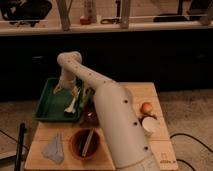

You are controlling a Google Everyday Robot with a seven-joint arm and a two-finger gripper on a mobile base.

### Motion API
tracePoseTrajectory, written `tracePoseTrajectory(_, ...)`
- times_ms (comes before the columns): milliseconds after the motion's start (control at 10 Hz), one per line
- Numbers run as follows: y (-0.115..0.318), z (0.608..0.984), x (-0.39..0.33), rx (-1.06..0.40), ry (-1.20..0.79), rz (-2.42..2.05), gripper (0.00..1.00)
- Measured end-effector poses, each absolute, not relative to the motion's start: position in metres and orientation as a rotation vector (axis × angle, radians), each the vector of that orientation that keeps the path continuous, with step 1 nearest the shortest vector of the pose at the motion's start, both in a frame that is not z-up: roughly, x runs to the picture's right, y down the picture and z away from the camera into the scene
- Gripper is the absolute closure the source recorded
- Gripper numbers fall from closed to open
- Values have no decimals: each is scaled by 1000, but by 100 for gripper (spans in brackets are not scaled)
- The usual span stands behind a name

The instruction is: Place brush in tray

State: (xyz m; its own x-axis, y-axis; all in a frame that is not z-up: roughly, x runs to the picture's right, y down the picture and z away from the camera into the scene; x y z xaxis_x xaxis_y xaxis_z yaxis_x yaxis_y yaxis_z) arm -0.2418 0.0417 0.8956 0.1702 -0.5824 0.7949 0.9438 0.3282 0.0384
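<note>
The dark-green tray (47,107) sits at the far left of the wooden table. The brush (72,102), with a white handle, slants down over the right half of the tray, its lower end close to the tray floor. My gripper (68,87) hangs from the arm just above the brush's upper end, inside the tray's outline. The brush is not held and rests on the tray.
A brown bowl (84,143) with a greyish utensil stands at the table's front. A grey cloth (54,148) lies left of it. An orange round thing (146,107) and a white cup (149,124) are on the right. My arm (117,125) crosses the table's middle.
</note>
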Motion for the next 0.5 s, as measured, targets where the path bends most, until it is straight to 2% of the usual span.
tracePoseTrajectory(500,40,892,-241,-538,-823,-1162,20)
